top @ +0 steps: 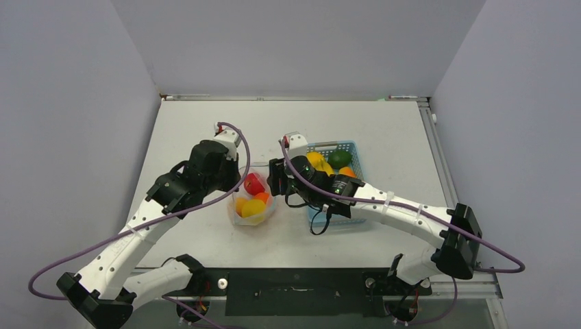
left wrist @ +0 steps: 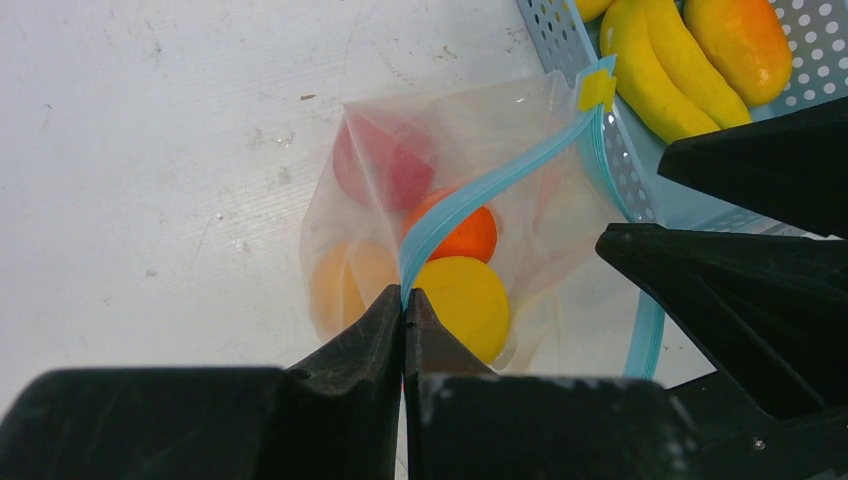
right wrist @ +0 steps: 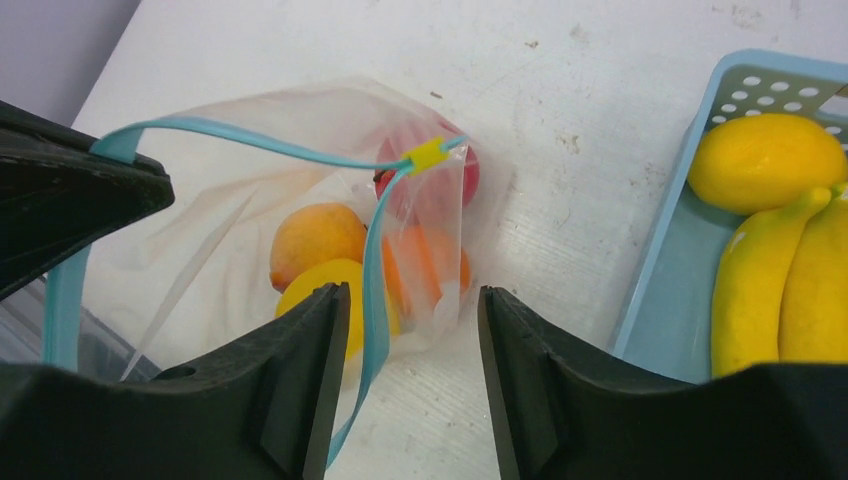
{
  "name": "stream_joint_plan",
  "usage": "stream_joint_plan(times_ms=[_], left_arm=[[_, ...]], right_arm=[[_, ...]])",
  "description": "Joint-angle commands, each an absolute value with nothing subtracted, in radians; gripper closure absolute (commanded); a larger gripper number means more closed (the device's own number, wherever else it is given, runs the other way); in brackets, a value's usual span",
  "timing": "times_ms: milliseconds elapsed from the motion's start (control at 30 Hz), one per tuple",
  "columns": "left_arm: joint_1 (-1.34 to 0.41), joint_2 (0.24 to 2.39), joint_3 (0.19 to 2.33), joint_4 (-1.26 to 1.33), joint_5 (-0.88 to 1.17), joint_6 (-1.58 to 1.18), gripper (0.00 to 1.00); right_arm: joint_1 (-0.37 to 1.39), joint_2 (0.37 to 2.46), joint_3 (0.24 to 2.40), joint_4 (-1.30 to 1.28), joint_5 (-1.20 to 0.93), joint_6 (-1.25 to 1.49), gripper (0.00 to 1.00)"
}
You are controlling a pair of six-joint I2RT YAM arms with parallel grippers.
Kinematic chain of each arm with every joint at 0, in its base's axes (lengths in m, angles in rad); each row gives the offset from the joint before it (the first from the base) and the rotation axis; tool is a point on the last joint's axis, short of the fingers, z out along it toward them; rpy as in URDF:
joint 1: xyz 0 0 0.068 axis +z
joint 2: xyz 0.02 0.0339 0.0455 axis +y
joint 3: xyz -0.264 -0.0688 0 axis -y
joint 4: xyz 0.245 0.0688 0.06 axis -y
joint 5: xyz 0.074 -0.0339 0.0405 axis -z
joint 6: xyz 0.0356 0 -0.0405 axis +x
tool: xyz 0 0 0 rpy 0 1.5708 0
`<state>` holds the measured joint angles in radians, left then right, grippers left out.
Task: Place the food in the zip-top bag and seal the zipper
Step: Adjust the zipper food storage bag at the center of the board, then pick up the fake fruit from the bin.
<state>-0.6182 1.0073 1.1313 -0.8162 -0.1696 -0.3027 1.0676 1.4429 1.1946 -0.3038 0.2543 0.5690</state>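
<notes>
The clear zip-top bag (top: 252, 205) stands on the table between both arms, mouth up, holding a red apple (left wrist: 385, 160), an orange (left wrist: 470, 235), a lemon (left wrist: 465, 300) and a mango (right wrist: 318, 235). My left gripper (left wrist: 405, 295) is shut on the teal zipper (left wrist: 480, 190) partway along one side of the mouth. A yellow slider (right wrist: 427, 155) sits at the far end. My right gripper (right wrist: 412, 290) is open over the other side; the zipper strip (right wrist: 375, 290) hangs loose between its fingers, close to the left one. More food, bananas (right wrist: 790, 280) and a lemon (right wrist: 765, 160), lies in the basket.
The light-blue lattice basket (top: 356, 145) stands right of the bag, under my right arm, with a green avocado (top: 339, 157) also inside. Its wall (left wrist: 625, 150) stands clear of the bag. Purple cables loop off both arms.
</notes>
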Motion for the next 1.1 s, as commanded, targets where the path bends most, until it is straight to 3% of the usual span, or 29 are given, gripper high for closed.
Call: stream_joint_plan(times_ms=[0,267,533,1067], left_arm=[[-0.614,0.983,1.163,-0.747,-0.146,-0.278,1.00],[-0.614,0.968,1.127,-0.694,-0.119,-0.267,1.00],[-0.604,0.954,1.107,-0.657,-0.095,-0.271,1.00],[-0.550,0.917,1.003,-0.594,-0.017,-0.291,1.00]], right_arm=[[1.071,1.359,1.256,-0.312,0.315,0.545,0.46],[1.058,1.275,1.268,-0.411,0.436,0.508,0.39],[0.926,1.233,1.224,-0.526,0.468,0.485,0.36],[0.742,1.326,1.105,-0.583,0.493,0.422,0.31]])
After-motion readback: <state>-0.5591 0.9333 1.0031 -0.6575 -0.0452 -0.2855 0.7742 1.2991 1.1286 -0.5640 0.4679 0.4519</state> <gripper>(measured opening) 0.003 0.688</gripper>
